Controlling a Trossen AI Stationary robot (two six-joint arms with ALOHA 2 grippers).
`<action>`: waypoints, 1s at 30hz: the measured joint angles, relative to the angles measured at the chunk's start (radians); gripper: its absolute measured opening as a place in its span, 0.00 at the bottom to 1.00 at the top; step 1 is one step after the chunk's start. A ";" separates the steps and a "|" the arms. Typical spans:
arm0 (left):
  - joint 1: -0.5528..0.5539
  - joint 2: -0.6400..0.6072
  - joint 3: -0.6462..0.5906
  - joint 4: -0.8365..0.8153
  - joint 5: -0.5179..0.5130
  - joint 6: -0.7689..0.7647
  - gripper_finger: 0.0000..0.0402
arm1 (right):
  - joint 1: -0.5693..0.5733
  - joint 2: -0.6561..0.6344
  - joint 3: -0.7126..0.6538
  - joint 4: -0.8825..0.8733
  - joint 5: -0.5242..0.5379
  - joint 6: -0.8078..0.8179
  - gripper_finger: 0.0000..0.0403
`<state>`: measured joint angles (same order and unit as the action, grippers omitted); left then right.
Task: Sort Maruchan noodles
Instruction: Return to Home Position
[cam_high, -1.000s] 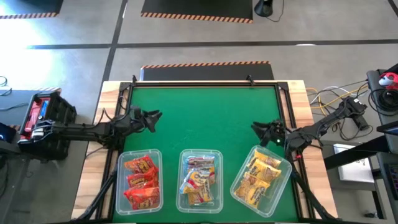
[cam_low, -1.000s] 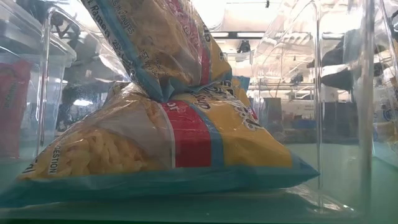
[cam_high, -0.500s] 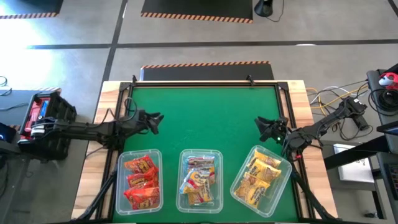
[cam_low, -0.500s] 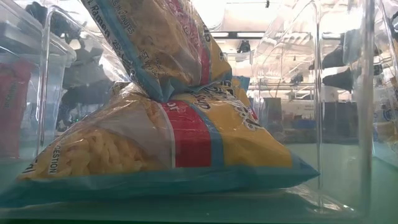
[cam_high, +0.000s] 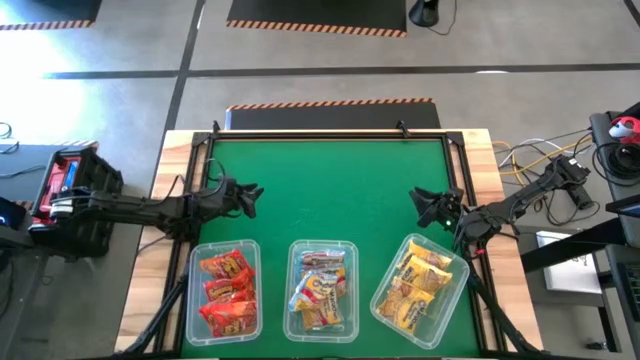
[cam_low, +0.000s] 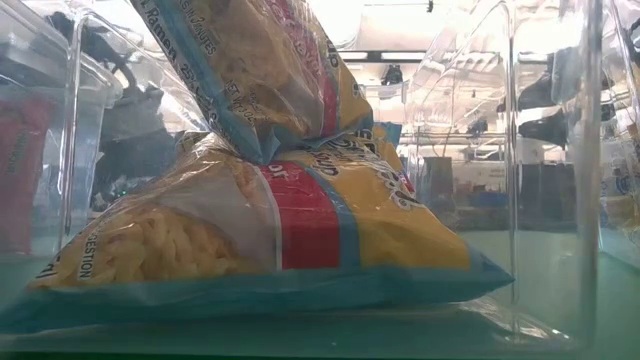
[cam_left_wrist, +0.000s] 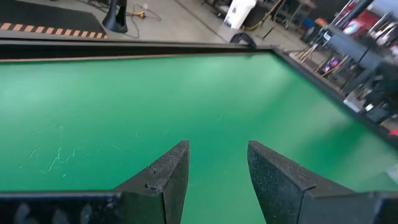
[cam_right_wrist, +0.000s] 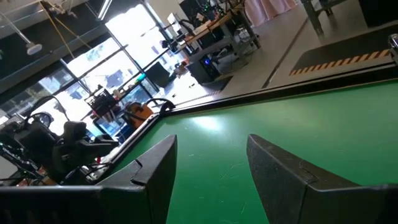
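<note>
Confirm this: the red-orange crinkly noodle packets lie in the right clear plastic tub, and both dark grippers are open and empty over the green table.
Wrong tub. The high view shows the red-orange crinkly noodle packets in the left clear plastic tub; the right tub holds yellow packets. The left gripper and right gripper are indeed open and empty over the green table.

Three tubs, three kinds of packs, two grippers.
One left tub (cam_high: 192, 290) of red packs (cam_high: 225, 290), one middle tub (cam_high: 292, 290) of pink-yellow packs (cam_high: 320, 288), one right tub (cam_high: 452, 305) of yellow packs (cam_high: 418, 285). Each holds several overlapping packs, so no exact number can be told. One left gripper (cam_high: 250, 192), one right gripper (cam_high: 420, 203), two fingers each.
</note>
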<state>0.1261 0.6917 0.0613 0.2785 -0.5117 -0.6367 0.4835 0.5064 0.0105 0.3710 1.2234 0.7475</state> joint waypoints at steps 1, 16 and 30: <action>0.000 -0.023 -0.009 0.000 0.000 0.000 0.36 | 0.000 0.000 0.000 0.000 0.000 0.000 0.45; 0.000 -0.284 -0.051 -0.020 -0.001 0.000 0.36 | 0.000 0.000 0.000 0.000 0.000 0.000 0.45; 0.000 -0.504 -0.051 -0.021 -0.001 0.000 0.36 | 0.000 0.000 0.000 0.000 0.000 0.000 0.45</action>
<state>0.1261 0.1877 0.0101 0.2577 -0.5129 -0.6369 0.4835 0.5064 0.0109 0.3714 1.2232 0.7475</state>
